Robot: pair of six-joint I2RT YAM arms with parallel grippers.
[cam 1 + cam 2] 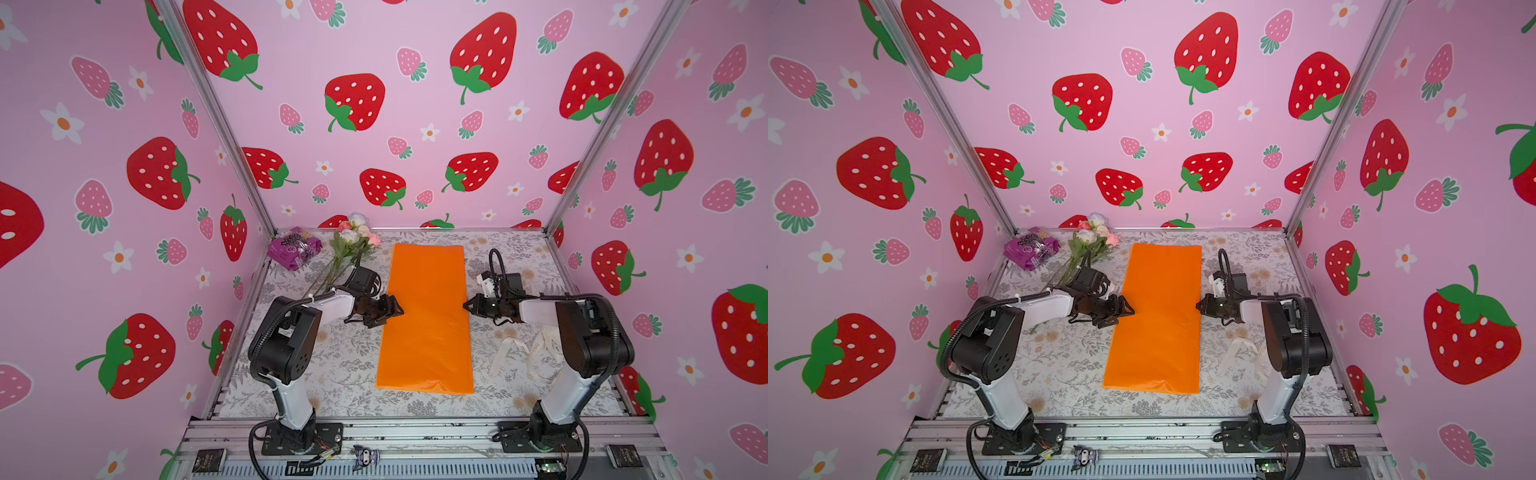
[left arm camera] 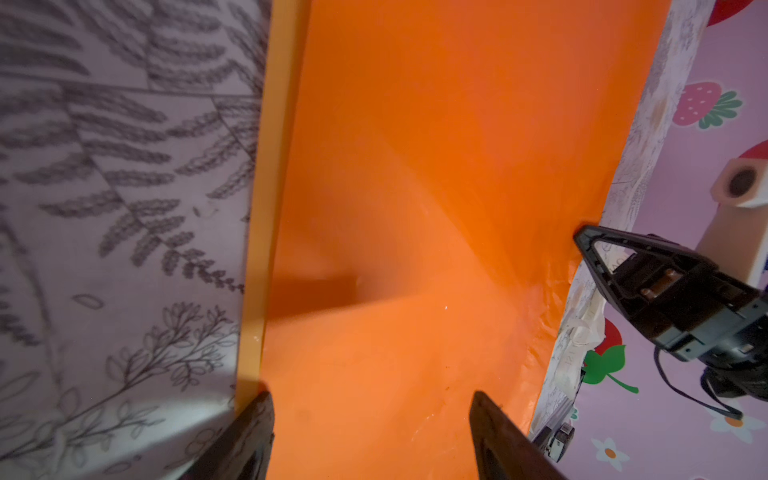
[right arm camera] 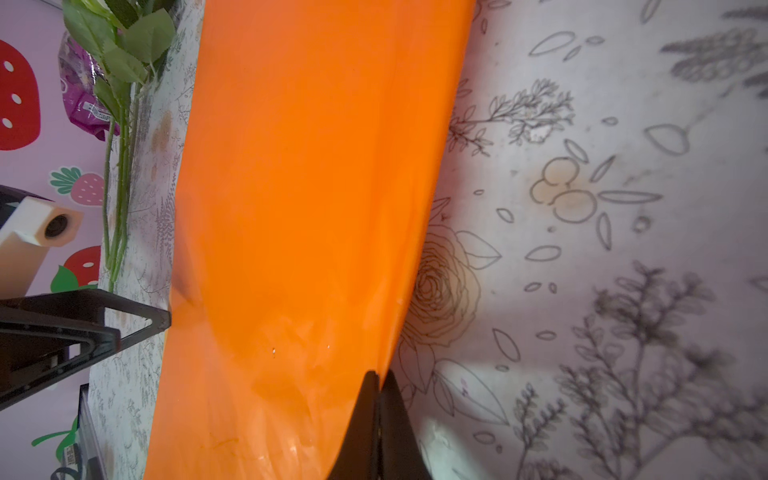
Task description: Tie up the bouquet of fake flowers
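- Pink strawberry-print walls [image 1: 415, 54] close in three sides of a surface [image 1: 332, 374] covered in grey leaf-and-flower print.
- At the upper left of the surface in both top views, a crinkly purple packet [image 1: 294, 247] lies in the back corner. Its lettering is too small to read.
- Just right of it lie the fake flowers [image 1: 355, 235], white and pink heads toward the back wall, stems slanting down and left. The lower stems are hidden behind the left arm [image 1: 291, 332]. The right wrist view cuts the heads off, showing only leaves and stems.
- The left claw [image 1: 397, 309] stands wide open at the left edge of the sheet, mid-frame. In the left wrist view only its fingertips [image 2: 257, 424] show, one at the sheet's border and one over the orange. I cannot tell whether they touch it.
- The orange wrapping paper [image 1: 426, 324] lies lengthwise down the middle of the surface, its top left corner just beside the flower heads.
- The right claw [image 1: 466, 306] is closed tight, tips pinching the sheet's right edge. The right wrist view shows that edge running in between them.
- At the lower right, a pale ribbon [image 1: 511, 353] lies in loops, partly hidden behind the right arm [image 1: 590, 332].
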